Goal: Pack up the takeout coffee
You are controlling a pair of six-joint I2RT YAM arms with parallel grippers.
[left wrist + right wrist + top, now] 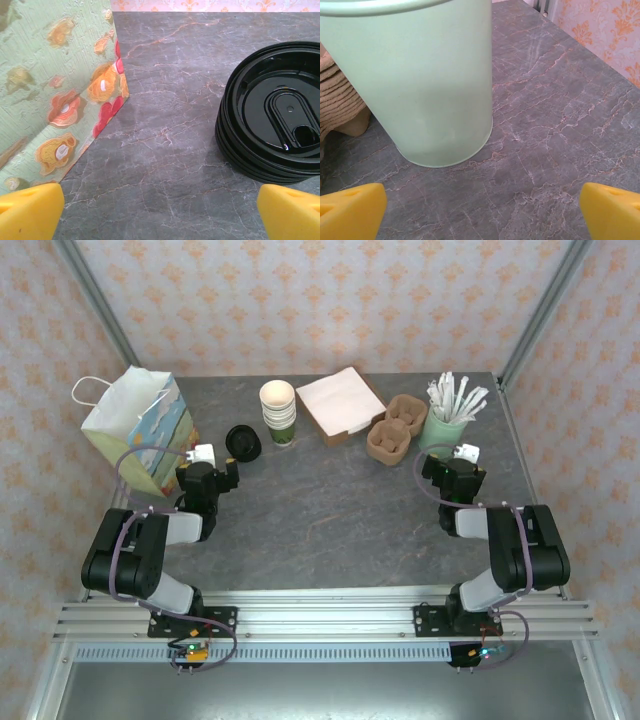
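Spread wide, the left gripper (pixel 160 214) sits between paper bag (pixel 50 90) and black lids (pixel 275 120); the right gripper (pixel 482 214), equally wide, faces a mint tumbler (pixel 420 85). The takeout coffee looks unassembled, lidless cups (pixel 278 410) at far centre; gripping one lid squarely matters.

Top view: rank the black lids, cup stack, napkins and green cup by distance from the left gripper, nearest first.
From the left gripper:
1. black lids: just ahead of it, slightly to the right.
2. cup stack: beyond the lids, further right.
3. napkins: back centre of the table.
4. green cup: far right, by the right arm.
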